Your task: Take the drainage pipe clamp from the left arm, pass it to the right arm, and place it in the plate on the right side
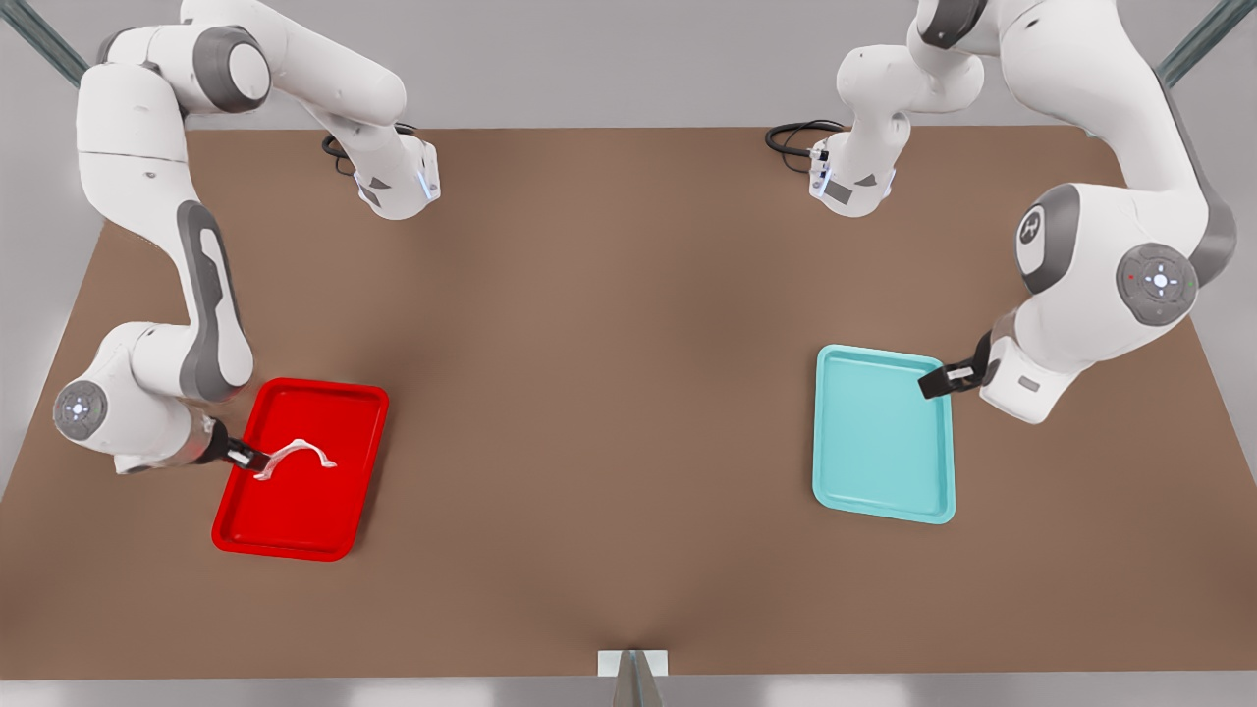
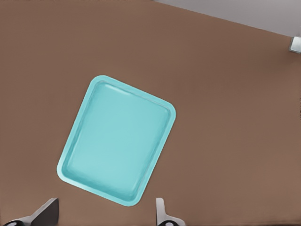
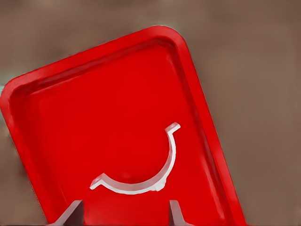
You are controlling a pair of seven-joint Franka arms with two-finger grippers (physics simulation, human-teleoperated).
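teal tray (image 1: 884, 442) flat on brown table (image 1: 609, 393), toward the front view's right, long side running front to back, nothing in it. black cable loops (image 1: 800, 133) at the table's far edge. grey floor beyond.

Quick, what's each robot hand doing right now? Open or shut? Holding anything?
Right gripper: open over the red plate, holding nothing; the clamp lies in the plate just beyond its fingertips.
Left gripper: open, holding nothing, waiting above the teal tray.
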